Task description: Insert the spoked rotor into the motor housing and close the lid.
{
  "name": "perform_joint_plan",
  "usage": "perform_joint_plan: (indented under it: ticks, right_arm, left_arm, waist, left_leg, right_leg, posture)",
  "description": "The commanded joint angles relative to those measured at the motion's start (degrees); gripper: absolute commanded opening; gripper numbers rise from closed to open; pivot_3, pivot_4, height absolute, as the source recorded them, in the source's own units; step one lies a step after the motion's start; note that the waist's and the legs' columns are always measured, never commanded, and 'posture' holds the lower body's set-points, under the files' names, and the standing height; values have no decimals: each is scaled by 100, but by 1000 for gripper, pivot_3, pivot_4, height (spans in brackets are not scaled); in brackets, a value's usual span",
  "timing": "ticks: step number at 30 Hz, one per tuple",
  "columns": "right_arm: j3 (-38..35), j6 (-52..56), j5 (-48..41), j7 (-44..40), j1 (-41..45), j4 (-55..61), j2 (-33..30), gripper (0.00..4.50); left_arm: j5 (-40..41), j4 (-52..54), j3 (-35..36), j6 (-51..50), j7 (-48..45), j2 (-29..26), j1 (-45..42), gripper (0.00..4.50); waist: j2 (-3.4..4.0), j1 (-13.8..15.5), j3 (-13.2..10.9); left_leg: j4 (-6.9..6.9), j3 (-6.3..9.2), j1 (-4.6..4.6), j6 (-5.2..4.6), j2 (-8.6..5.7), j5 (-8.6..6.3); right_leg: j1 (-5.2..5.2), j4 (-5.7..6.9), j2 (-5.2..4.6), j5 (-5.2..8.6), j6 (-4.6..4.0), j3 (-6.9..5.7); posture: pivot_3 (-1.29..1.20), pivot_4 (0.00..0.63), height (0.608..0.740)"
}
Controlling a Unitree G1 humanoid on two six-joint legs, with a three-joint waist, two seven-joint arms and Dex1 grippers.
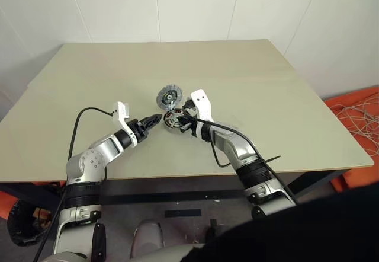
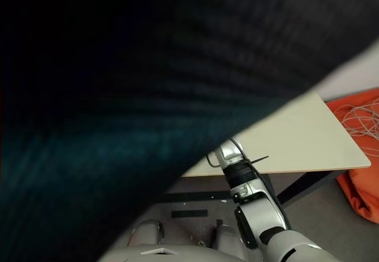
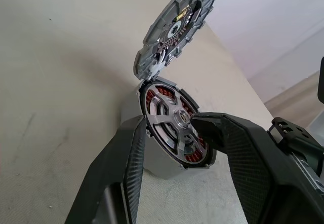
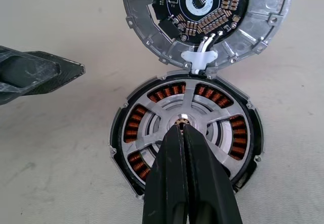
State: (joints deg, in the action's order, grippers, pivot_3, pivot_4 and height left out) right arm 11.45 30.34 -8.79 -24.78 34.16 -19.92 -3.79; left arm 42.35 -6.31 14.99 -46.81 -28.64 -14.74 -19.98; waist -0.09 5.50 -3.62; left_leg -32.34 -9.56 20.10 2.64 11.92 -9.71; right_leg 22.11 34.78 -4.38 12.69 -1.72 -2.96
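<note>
1. White wall panels stood behind a pale beige table (image 1: 284, 114), and orange material with a tangle of light cables (image 1: 361, 120) lay on the floor off its right edge.
2. Near the table's middle sat the motor housing (image 4: 132, 127), its copper windings showing through the open spokes.
3. Inside the housing lay the spoked rotor (image 4: 223, 153), flat and seated within the ring.
4. Its lid (image 4: 263, 26), hinged at the housing's far edge, stood open with a round circuit board on its inner face.
5. At the rotor's central hub rested the tips of the right gripper (image 4: 183, 128), its two black fingers pressed together.
6. Just left of the housing hovered the left gripper (image 1: 155, 120), fingers spread partway and holding nothing; its wrist view framed the housing between them.
</note>
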Motion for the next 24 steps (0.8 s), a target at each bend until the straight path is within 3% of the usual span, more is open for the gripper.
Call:
perform_joint_plan:
  ticks: [1, 13, 17, 24]
  right_arm:
    - [-163, 20, -45, -70, 274, 484, -81, 0]
    - [-126, -149, -11, -447, 305, 848, -306, 0]
    - [-69, -61, -37, -806, 223, 1109, -601, 941]
    - [-122, -580, 376, -557, 223, 850, -935, 3289]
  left_arm:
    - [-29, 72, -18, 152, -99, -7, -55, 2511]
    - [-246, 59, -239, 286, -303, -107, 30, 2511]
    - [-357, -63, -228, 391, -406, -258, -13, 2549]
    - [-415, -125, -246, 464, -469, -278, -36, 2549]
  waist:
    - [0, 0, 0]
    - [0, 1, -1]
    - [-1, 0, -2]
    - [-1, -2, -2]
  left_leg:
    - [0, 0, 1, 0, 0, 0]
    - [3, -1, 12, 3, 0, 2]
    - [3, -1, 12, 0, 1, 0]
    - [2, -1, 9, -2, 2, -1]
  right_leg:
    - [1, 0, 0, 0, -1, 0]
    - [10, -2, 3, -18, -35, 0]
    - [10, -1, 3, -18, -35, 0]
    - [10, 0, 4, -18, -36, 0]
  posture:
    - [0, 0, 740]
    - [0, 0, 740]
    - [0, 0, 740]
    - [0, 0, 740]
